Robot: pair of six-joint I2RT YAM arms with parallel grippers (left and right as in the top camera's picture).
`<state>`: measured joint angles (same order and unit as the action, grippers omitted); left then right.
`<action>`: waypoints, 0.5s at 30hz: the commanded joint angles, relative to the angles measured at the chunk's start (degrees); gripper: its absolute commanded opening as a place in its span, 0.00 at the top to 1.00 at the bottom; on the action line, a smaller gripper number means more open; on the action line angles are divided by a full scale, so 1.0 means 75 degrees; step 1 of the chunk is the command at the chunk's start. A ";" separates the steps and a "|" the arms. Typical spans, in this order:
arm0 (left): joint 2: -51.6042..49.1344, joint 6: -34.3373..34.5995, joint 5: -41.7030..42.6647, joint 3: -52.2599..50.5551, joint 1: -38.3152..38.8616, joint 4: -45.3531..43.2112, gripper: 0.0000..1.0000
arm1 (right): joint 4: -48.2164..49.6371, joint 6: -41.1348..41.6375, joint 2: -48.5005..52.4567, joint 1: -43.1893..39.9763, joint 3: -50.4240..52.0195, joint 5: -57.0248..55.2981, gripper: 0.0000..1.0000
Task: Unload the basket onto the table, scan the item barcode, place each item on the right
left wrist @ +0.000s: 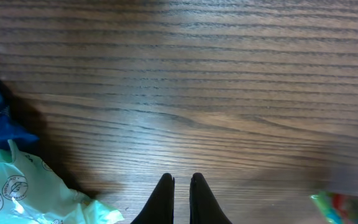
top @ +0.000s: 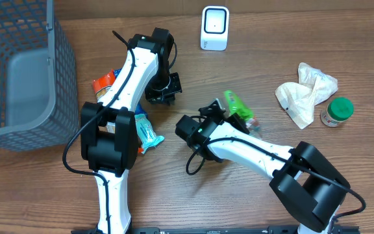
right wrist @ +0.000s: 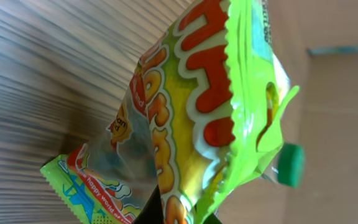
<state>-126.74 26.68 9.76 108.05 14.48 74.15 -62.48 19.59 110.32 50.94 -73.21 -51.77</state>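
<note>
Risks first:
- The right gripper [right wrist: 179, 214] pinches the bag [right wrist: 191, 124] at one end only, so most of the pack hangs free beyond the fingertips. Slick film and a narrow bite could let it slide out or swing on a quick turn.
- No barcode is made out on the faces in view. If the code sits on the side turned away from the scanner [top: 214, 28], a pass would likely read nothing. Crinkles and glare on the film could also spoil a read.
- The scanner stands well ahead of the right hand, off toward the left gripper's side. A careless sweep might brush the left gripper [left wrist: 180, 196], which is parked near that line.
- The jar [top: 337, 111] lies out past the bag on the far side, well apart and not much of a threat.

Pose:
- The right arm reaches low across the table [left wrist: 179, 74] with the wrist rolled, so the bag stands on edge in its camera. Its jaws are closed onto the bag, one finger on each face.
- The bag is in the right hand, lifted clear of the wood.
- The left arm is stretched forward with the hand pointing down over bare wood. Its fingers are pressed nearly together with nothing between them. A teal packet [left wrist: 23, 193] lies just beside that hand, not touching it.
</note>
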 commanded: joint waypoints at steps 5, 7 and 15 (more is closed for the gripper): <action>-0.0003 0.0047 -0.0178 0.0009 -0.0146 0.0006 0.96 | 0.0259 -0.0329 -0.0090 0.0586 -0.0198 0.0312 0.96; -0.0003 0.0047 -0.0073 0.0009 -0.0143 0.0067 0.96 | 0.0245 -0.0321 -0.0090 0.0702 -0.0201 0.0073 0.96; -0.0006 -0.0405 0.2189 -0.0530 0.0160 -0.0032 0.96 | 0.0271 0.0248 -0.0093 0.0455 -0.0472 0.1142 0.96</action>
<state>-126.74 25.76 16.86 106.72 14.26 74.83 -60.71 19.33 110.32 55.79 -73.84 -46.89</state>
